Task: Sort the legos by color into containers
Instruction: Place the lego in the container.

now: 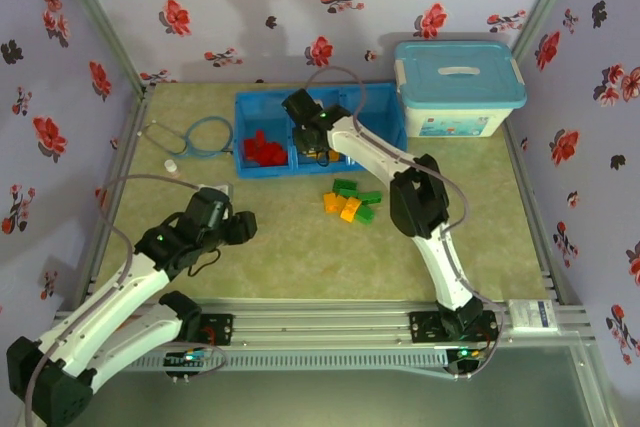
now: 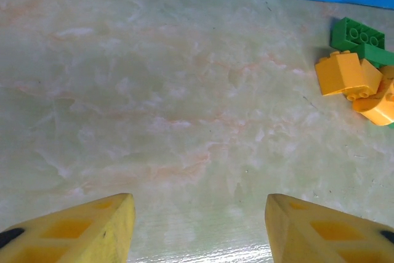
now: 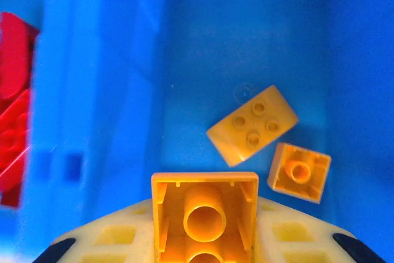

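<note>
My right gripper (image 3: 205, 226) is shut on an orange-yellow lego (image 3: 204, 214), hollow underside facing the camera, above the middle compartment (image 3: 203, 60) of the blue tray (image 1: 375, 97). Two orange-yellow legos (image 3: 252, 125) lie on that compartment's floor. Red legos (image 1: 263, 148) fill the left compartment and show as red legos (image 3: 12, 103) at the right wrist view's left edge. A loose pile of green and orange-yellow legos (image 1: 350, 201) lies on the table in front of the tray; the pile (image 2: 360, 78) also sits at the upper right of the left wrist view. My left gripper (image 2: 200, 226) is open over bare table, its fingers (image 2: 92, 229) wide apart.
A white bin with a light-blue lid (image 1: 457, 87) stands at the back right beside the tray. A stethoscope (image 1: 195, 135) and a small white object (image 1: 172, 164) lie at the back left. Floral walls enclose the table on three sides.
</note>
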`<action>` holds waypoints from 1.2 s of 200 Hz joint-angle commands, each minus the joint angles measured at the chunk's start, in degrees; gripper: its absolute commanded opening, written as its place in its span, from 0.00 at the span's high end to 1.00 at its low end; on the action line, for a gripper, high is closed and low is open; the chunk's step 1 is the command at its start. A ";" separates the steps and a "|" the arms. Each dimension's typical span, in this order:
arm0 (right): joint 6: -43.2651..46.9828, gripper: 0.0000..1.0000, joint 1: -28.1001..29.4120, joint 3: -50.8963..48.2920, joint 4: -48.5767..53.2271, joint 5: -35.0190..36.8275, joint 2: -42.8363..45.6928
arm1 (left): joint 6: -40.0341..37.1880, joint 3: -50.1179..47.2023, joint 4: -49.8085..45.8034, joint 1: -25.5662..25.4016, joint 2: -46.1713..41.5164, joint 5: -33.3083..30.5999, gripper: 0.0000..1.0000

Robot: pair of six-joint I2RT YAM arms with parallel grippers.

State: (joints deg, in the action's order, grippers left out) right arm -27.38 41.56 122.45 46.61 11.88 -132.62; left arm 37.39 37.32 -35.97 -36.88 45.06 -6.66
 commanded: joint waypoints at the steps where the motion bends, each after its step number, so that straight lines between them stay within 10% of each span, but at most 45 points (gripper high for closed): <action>1: 1.80 0.73 -0.34 6.94 4.08 -0.58 -3.46 | -0.97 -0.76 1.23 -1.27 -0.85 -1.51 0.42; 30: 1.46 0.65 -1.12 12.30 5.88 -0.50 -6.83 | -0.75 -0.77 1.39 -2.96 -0.77 -1.86 0.42; 47: 1.46 0.19 -1.05 13.31 6.97 -0.85 -6.42 | -0.90 -0.52 1.26 -4.23 -0.77 -2.91 0.42; 58: 1.37 0.11 -0.81 12.52 7.22 -0.23 -4.65 | -1.39 -0.05 1.23 -5.68 -0.60 -4.61 0.42; 155: -0.93 0.03 -0.25 -23.56 -5.36 6.91 32.05 | -2.02 7.99 12.67 -13.77 19.05 -4.72 0.36; 240: -2.58 0.11 -0.96 -40.14 -10.30 2.89 38.14 | 0.54 10.76 17.11 -14.01 29.04 -3.61 0.38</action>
State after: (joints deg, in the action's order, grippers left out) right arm -28.16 40.86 85.14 37.80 15.53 -96.53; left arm 36.95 46.57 -21.15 -50.52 71.85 -10.52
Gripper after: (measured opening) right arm 0.915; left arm 0.618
